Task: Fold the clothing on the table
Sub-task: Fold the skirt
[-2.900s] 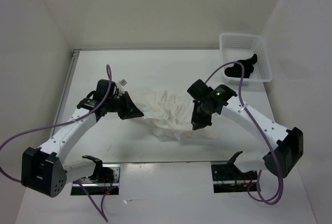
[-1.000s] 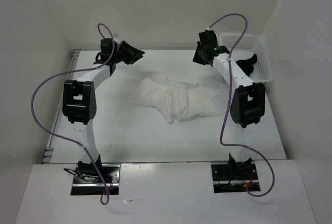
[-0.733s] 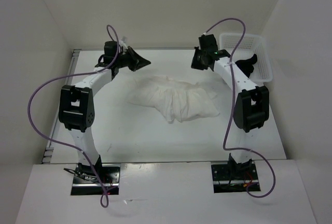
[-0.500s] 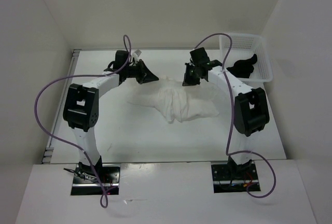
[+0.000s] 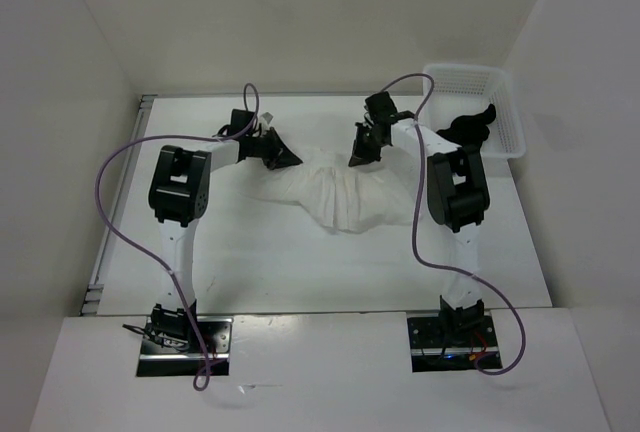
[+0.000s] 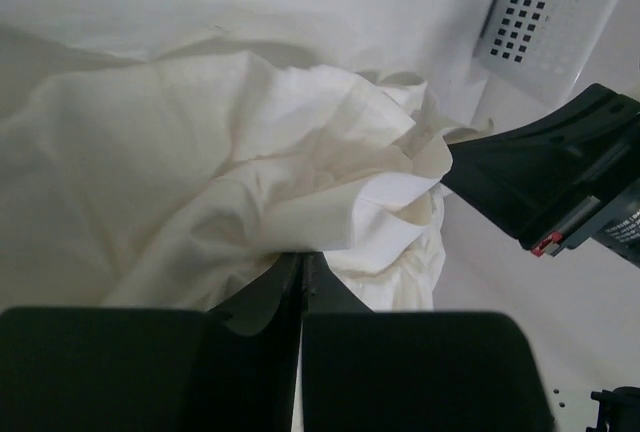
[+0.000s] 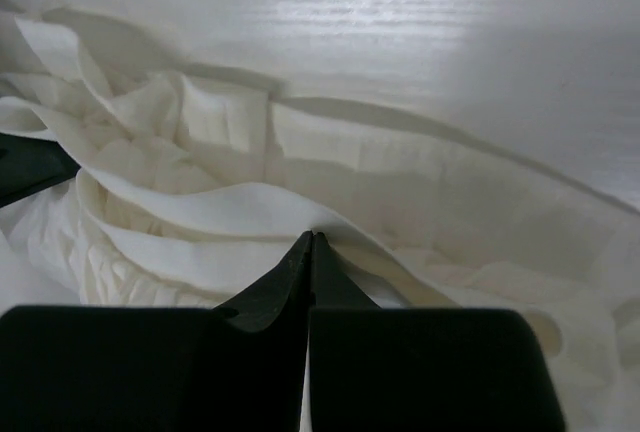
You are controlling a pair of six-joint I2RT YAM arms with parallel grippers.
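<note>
The clothing [image 5: 345, 195] is a crumpled white garment lying in the middle of the table [image 5: 200, 242]. My left gripper [image 5: 293, 160] reaches its far left edge, and my right gripper [image 5: 356, 159] its far edge a little to the right. In the left wrist view the left gripper [image 6: 302, 255] is shut on a fold of the clothing [image 6: 200, 152]. Seen from the right wrist, the right gripper [image 7: 312, 236] pinches a raised ridge of the clothing [image 7: 400, 182], jaws shut. The two grippers stand close together, facing each other.
A white mesh basket [image 5: 510, 117] stands at the table's far right corner with a small black item [image 5: 468, 129] in it. Its wall [image 6: 545, 12] shows in the left wrist view. Both arms stretch far over the table, their purple cables looping above.
Both arms moved forward and down to the clothing's far edge. Their jaws closed there on folds of fabric, and the cloth's top edge is drawn up toward them.
</note>
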